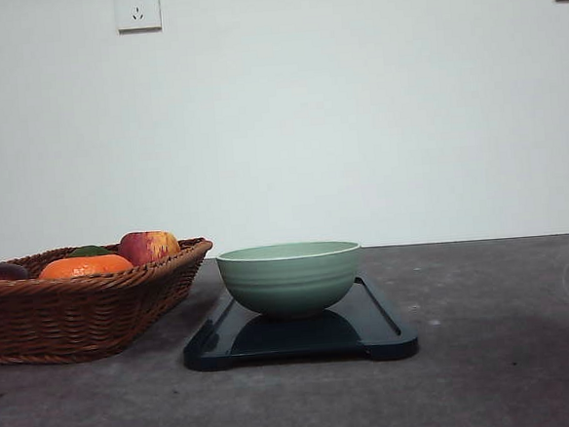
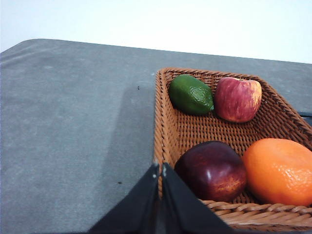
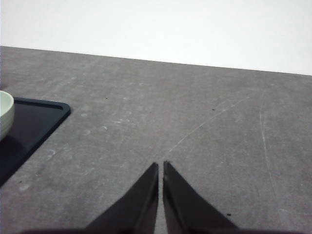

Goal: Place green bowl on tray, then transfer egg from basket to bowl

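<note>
Here, in the front view, the green bowl [image 1: 290,278] stands upright on the tray [image 1: 386,335], about at its middle, and the tray lies flat on the grey table [image 1: 509,354]. The inside of the bowl is hidden from this low angle, so I cannot tell if something is in it. To the left of the tray, just beside it, sits the basket [image 1: 86,310]. Over its rim I can see an orange fruit [image 1: 85,266], a red-yellow apple [image 1: 148,246] farther back, a bit of something green between them, and a dark fruit [image 1: 0,271] at the left edge. On the white wall behind there are two sockets [image 1: 137,9].

In the left wrist view, the left gripper [image 2: 161,169] has its two dark fingers pressed together with nothing between them, and it is above the near rim of the basket [image 2: 163,126]. Inside the basket lie a green lime [image 2: 191,94] and the apple [image 2: 237,99] at the far side, touching each other, and a dark red plum-like fruit [image 2: 212,170] and the orange fruit [image 2: 279,170] at the near side, also touching. No egg is visible among them.

In the right wrist view, the right gripper [image 3: 161,166] is also closed and empty, over bare table [image 3: 195,122]. A corner of the tray [image 3: 34,122] and a small part of the bowl [image 3: 5,112] on it are seen at the side, well apart from the fingers.
</note>
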Robot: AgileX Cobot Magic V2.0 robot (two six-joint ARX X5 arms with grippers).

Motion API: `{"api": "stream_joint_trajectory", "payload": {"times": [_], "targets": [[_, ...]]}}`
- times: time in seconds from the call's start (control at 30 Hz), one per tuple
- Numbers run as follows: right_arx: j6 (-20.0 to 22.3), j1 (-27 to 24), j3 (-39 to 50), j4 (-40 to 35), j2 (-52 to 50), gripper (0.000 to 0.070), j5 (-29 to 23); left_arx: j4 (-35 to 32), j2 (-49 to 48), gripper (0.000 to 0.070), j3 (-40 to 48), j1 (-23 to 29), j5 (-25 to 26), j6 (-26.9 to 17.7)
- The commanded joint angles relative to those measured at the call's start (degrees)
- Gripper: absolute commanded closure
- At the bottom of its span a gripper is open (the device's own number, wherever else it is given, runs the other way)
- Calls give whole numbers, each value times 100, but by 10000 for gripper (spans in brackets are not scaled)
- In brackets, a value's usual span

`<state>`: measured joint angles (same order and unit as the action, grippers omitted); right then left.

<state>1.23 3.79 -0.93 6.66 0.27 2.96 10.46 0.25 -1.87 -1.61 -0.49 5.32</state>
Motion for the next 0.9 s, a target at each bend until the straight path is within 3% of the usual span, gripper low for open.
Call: {"api": "stream_joint_trajectory", "payload": {"times": [0.0,0.87], "targets": [[-61,9,26,-66,-7,693,-2,24,-7,700,109,9,-11,-57],[-61,9,26,-66,-7,693,-2,24,-7,700,109,9,-11,-57]]}}
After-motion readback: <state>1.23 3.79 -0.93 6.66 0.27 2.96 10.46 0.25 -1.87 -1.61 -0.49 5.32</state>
